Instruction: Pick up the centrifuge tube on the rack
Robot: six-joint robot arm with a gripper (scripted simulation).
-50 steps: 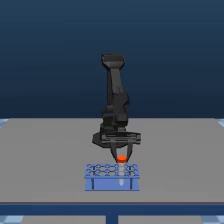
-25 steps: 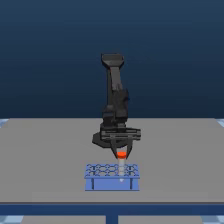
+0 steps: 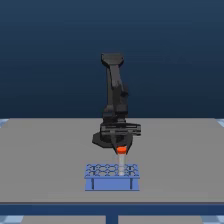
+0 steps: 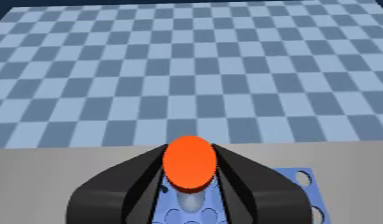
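Note:
The centrifuge tube point(image 3: 121, 157) is a whitish translucent tube with an orange-red cap point(image 4: 189, 162). It stands upright with its lower end just at the top of the blue rack point(image 3: 111, 176), which has round holes. My gripper point(image 3: 121, 148) hangs directly above the rack, shut on the tube's cap. In the wrist view both black fingers point(image 4: 134, 172) press against the cap's sides, and a corner of the rack point(image 4: 298, 185) shows beneath.
The rack rests on a grey table point(image 3: 45, 150) near its front edge. A blue checkered floor point(image 4: 170, 65) lies beyond the table's edge in the wrist view.
The gripper has risen a little, and the capped tube has come up with it out of the rack. The rack has stayed in place.

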